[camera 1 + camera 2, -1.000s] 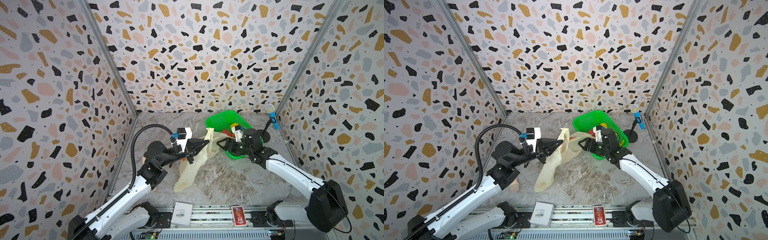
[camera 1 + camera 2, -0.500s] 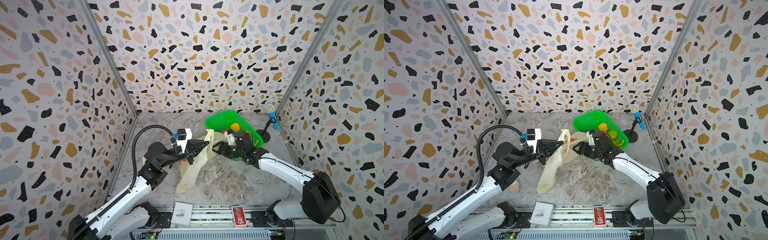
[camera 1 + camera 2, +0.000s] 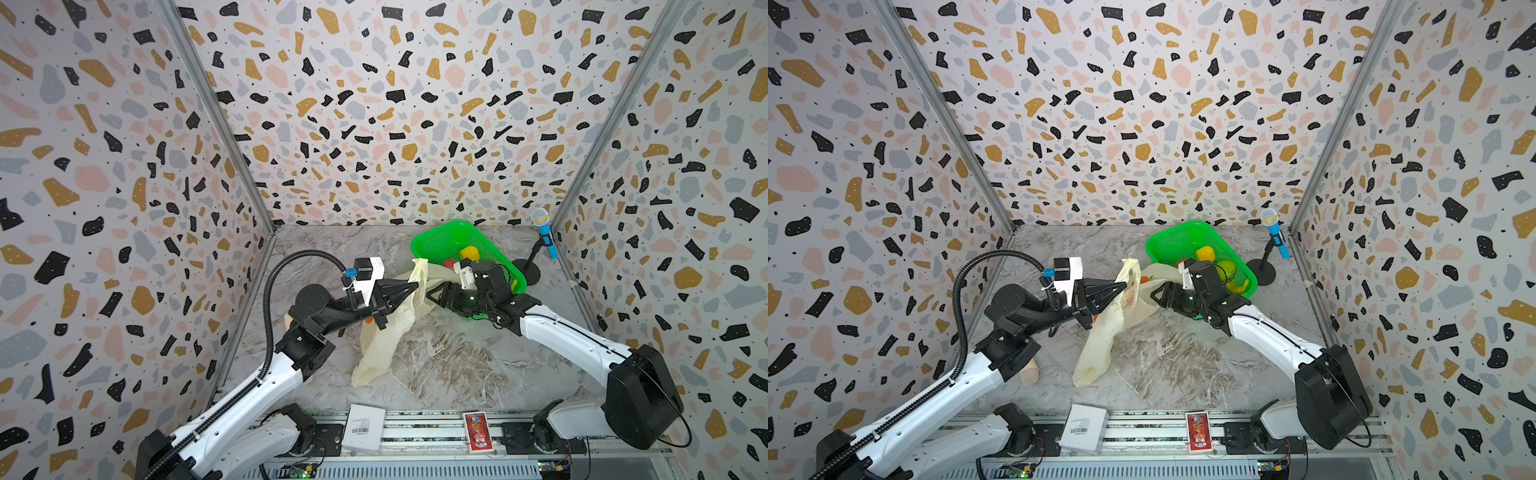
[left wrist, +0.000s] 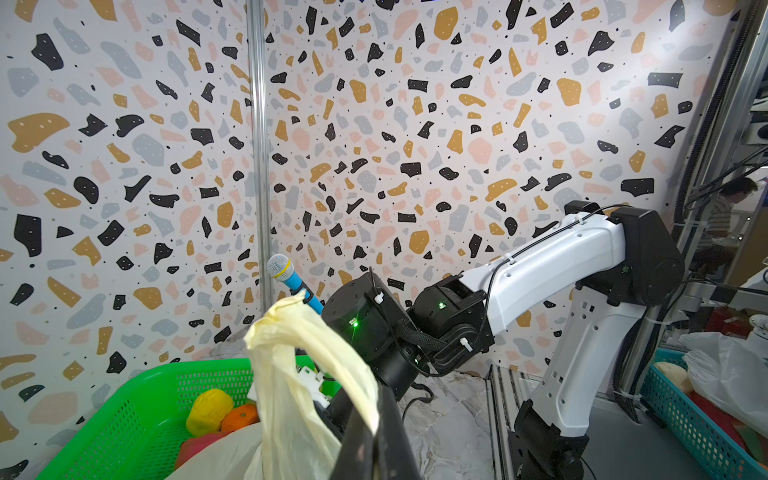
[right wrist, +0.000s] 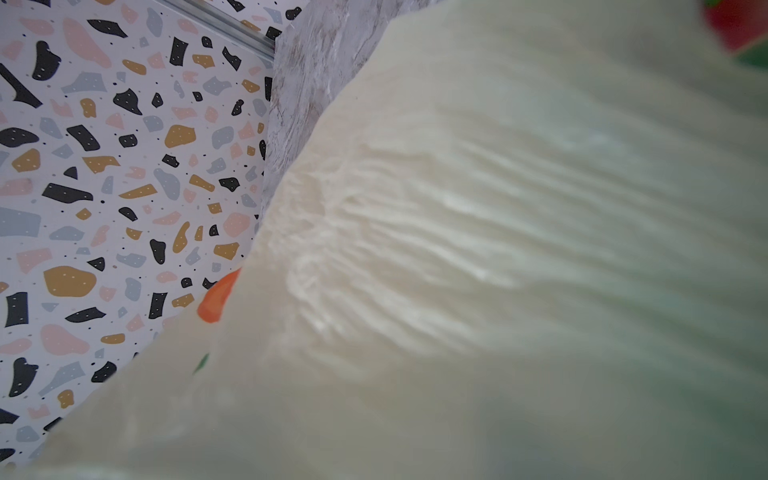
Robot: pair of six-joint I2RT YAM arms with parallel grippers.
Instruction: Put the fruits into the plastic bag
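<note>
Left claw (image 3: 412, 290) is pinched shut on a handle (image 3: 419, 271) of the limp, light plastic bag (image 3: 382, 345), judged its best hold; right claw (image 3: 434, 297) is spread wide alongside.

The plastic bag (image 3: 384, 345) is pale yellow, the mesh basket (image 3: 432, 245) bright green, the walls (image 3: 374, 104) terrazzo-speckled.

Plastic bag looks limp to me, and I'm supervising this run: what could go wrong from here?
1. The left gripper pinches only one handle of the plastic bag. Its body sags onto the table, so the mouth may not open and fruits could miss.
2. The right gripper, jaws open, crowds the film beside the green basket and might snag it.
</note>
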